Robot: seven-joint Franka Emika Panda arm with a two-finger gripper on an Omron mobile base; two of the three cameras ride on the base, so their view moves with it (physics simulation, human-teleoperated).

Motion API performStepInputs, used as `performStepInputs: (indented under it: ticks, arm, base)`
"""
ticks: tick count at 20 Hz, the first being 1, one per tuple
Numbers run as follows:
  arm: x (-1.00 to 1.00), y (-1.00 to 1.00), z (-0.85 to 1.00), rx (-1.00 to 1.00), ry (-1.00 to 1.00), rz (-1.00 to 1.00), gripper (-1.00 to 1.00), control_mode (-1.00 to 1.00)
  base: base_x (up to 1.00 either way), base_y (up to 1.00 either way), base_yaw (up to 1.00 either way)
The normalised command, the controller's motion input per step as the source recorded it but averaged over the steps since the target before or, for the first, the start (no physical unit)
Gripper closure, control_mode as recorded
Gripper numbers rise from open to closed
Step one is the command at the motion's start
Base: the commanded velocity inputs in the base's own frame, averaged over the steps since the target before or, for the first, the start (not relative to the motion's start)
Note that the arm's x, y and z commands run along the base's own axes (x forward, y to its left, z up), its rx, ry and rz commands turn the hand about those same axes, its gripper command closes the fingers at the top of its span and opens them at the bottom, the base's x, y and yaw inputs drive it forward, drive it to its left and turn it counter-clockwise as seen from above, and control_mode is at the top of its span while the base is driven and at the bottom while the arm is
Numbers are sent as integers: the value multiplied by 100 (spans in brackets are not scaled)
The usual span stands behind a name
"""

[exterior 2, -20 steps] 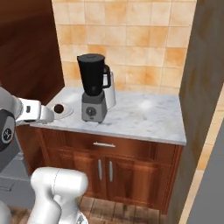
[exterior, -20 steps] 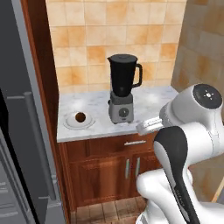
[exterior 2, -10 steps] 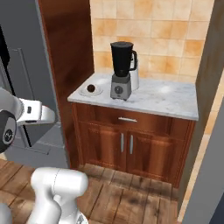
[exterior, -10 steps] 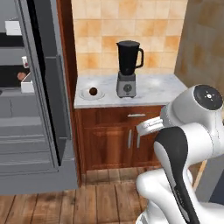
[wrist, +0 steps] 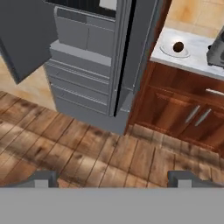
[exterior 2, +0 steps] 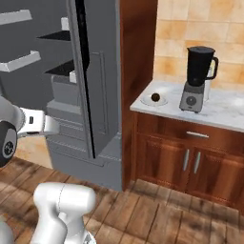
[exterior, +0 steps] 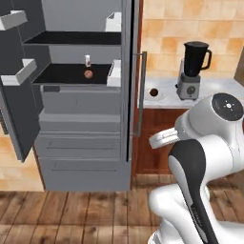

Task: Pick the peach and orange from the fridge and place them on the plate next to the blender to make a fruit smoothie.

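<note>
The fridge (exterior: 81, 138) stands open, grey with black shelves. On its middle shelf lies the peach (exterior: 88, 74), a small pinkish ball. Right of the fridge, the white plate (exterior: 160, 96) rests on the counter with the dark orange (exterior: 153, 92) on it. The black blender (exterior: 193, 66) stands just right of the plate. From the right base view the plate (exterior 2: 162, 101), orange (exterior 2: 155, 97) and blender (exterior 2: 196, 78) sit to the right of the fridge (exterior 2: 102, 95). In the hand view my gripper (wrist: 113, 179) is open and holds nothing, high over the wooden floor, with the orange (wrist: 178, 46) far ahead at upper right.
A small cream bottle (exterior: 87, 59) stands behind the peach. White door bins (exterior: 24, 71) hang on the open left door. A long grey bar handle (exterior: 141, 93) runs down the right door. Wooden cabinets (exterior 2: 190, 157) sit under the marble counter (exterior 2: 224, 107).
The whole picture has shifted: the base has backed off and turned toward the fridge, which now shows open. The orange stays on the plate. The gripper holds nothing.
</note>
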Motion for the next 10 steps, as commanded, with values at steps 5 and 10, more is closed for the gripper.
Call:
performStepInputs:
  ticks: [5,10]
  arm:
    - [0,0,0,0,0,0,-100,100]
    - [0,0,0,0,0,0,-100,100]
  base:
    - [21,100,1]
    - [16,100,-32]
